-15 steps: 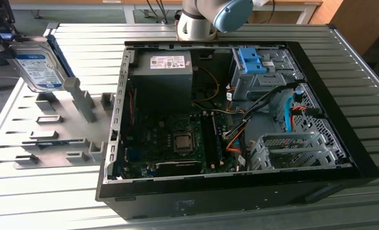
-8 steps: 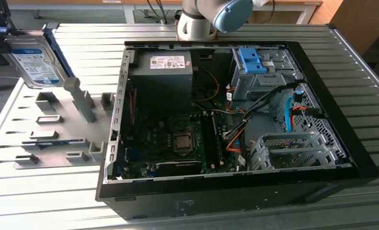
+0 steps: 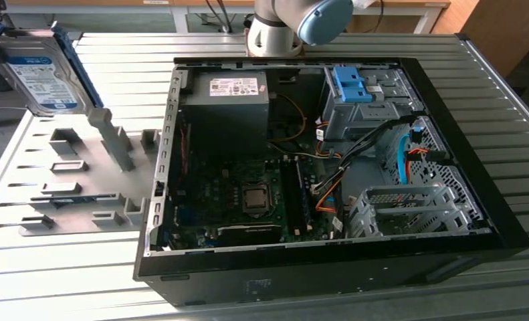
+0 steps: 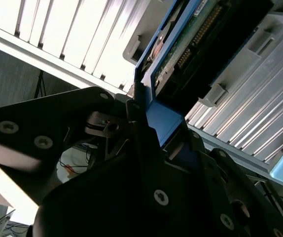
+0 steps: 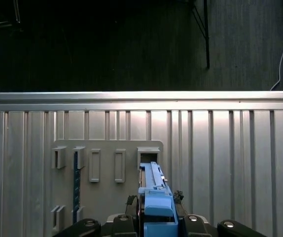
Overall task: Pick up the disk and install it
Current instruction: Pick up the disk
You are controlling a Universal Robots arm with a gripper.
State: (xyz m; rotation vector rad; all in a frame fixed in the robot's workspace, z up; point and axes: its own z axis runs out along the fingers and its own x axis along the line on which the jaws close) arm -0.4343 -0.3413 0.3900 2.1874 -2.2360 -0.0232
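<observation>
Currently the disk point(image 3: 39, 75) is held on edge at 10 o'clock from the case point(image 3: 336, 274) in the exterior view, label side turned to the camera, above the far end of the gray plate point(image 3: 77, 180). In the second wrist view the gripper point(image 4: 162, 129) is seen pinched on the disk's blue rail, with its fingers point(image 4: 137, 123) pressed against either side of it. In the first wrist view the disk is seen edge-on over the plate's slots; whether it touches the plate cannot be told. The case is laid open on the table point(image 3: 32, 281), with the board point(image 3: 246, 194) exposed. A bare blue bracket point(image 3: 352, 83) is seated in the case at 1 o'clock from the board, and a metal cage point(image 3: 407, 210) at 4 o'clock. Part of the arm point(image 3: 287, 23) is seen at 12 o'clock of the case
</observation>
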